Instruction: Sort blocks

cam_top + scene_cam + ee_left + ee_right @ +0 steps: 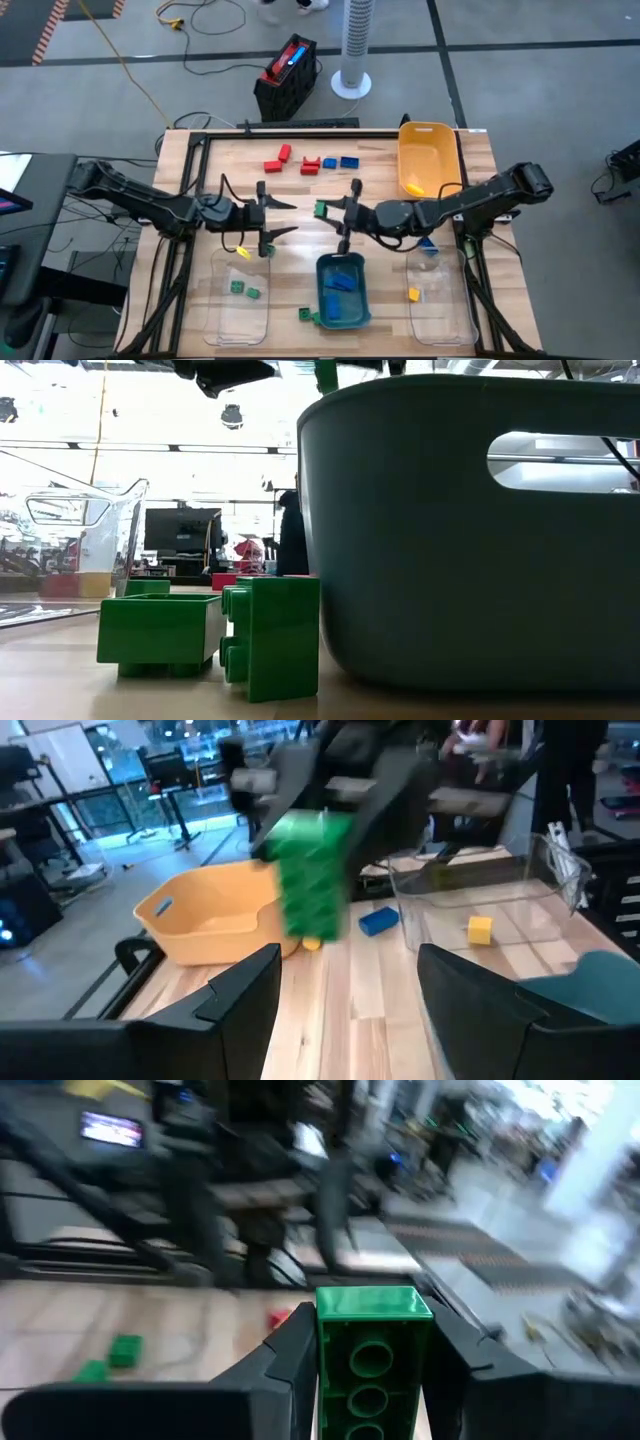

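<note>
One small green plastic brick (371,1355) is pinched in my right gripper (333,212) near table middle, light, hard and slippery, best squeezed on flat sides, while my left gripper (272,218), at nine o'clock, gapes empty.

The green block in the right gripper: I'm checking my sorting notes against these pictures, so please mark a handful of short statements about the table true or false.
1. The right gripper holds a green block. True.
2. The left gripper holds a red block. False: its fingers stand open and empty.
3. The teal bin has blue blocks inside. True.
4. The yellow bin sits at the near left corner. False: it stands at the far right.
5. Red blocks lie loose on the table's far side. True.
</note>
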{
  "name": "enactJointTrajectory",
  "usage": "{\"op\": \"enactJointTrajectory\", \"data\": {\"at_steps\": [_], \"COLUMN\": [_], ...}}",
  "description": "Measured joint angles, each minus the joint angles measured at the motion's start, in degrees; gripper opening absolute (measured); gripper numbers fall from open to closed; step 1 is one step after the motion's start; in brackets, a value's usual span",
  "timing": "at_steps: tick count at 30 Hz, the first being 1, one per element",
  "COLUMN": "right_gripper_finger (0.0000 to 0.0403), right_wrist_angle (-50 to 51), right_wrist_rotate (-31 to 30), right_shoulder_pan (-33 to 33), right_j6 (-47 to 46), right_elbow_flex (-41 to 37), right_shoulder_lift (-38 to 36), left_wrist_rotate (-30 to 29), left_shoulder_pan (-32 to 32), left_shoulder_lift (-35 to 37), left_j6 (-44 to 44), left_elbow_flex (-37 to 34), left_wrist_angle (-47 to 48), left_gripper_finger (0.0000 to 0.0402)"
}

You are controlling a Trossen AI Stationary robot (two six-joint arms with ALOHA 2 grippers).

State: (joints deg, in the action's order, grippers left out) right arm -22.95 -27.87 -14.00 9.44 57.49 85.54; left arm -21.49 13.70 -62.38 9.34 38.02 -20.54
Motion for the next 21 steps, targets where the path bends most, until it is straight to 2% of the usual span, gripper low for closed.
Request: {"op": "enactJointTrajectory", "data": {"at_steps": [7, 16, 21], "right_gripper_finger": [0.0134, 0.0134, 0.0134], "right_wrist_angle": [-7.1, -12.7, -13.5], "right_wrist_rotate": [8.1, 11.3, 13.3], "right_shoulder_pan": [-0.9, -0.3, 1.0], "right_j6": [5.5, 8.1, 8.0], "right_elbow_flex": [0.0, 0.0, 0.0], "right_shoulder_lift": [0.0, 0.0, 0.1], "left_wrist_rotate": [0.3, 2.6, 3.6], "left_shoulder_pan": [0.0, 0.0, 0.0], "left_shoulder_lift": [-2.5, -2.6, -5.9], "left_j6": [0.6, 2.0, 3.2], "left_elbow_flex": [0.1, 0.1, 0.2], "left_wrist_angle": [-4.0, -9.4, -16.2], "left_gripper_finger": [0.0261, 0.0277, 0.0277]}}
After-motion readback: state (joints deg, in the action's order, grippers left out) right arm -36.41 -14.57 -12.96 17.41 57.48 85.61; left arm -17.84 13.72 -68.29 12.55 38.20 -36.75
